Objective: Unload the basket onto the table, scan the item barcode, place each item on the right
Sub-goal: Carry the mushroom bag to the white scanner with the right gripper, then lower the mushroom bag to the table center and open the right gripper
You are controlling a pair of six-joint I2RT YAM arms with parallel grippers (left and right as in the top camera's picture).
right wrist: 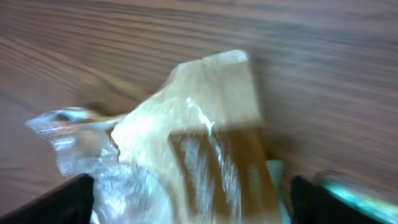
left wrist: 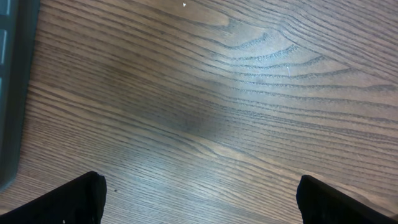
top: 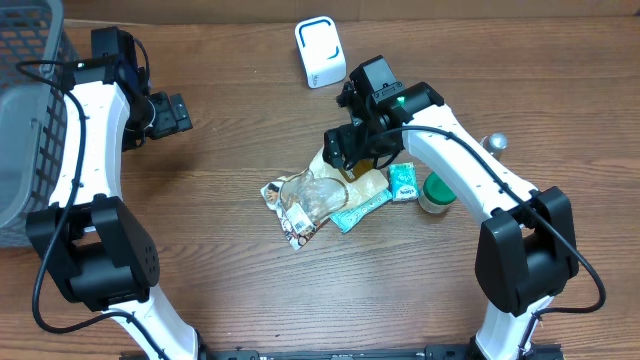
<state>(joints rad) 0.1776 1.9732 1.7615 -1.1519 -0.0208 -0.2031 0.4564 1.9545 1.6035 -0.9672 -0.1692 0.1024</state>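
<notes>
Packets [top: 318, 200] in heap, right fingers [right wrist: 50, 205] apart above tan packet [right wrist: 211, 118]

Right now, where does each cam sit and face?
Overhead: fixed above the table, looking straight down; left arm, right arm, basket, white scanner, packet pile show.
Left wrist: on the left arm, facing down at bare wood beside the basket; left fingertips in bottom corners.
Right wrist: on the right arm, close over the tan packet; right fingertips in corners.
Shared: overhead and right wrist both see that packet.
</notes>
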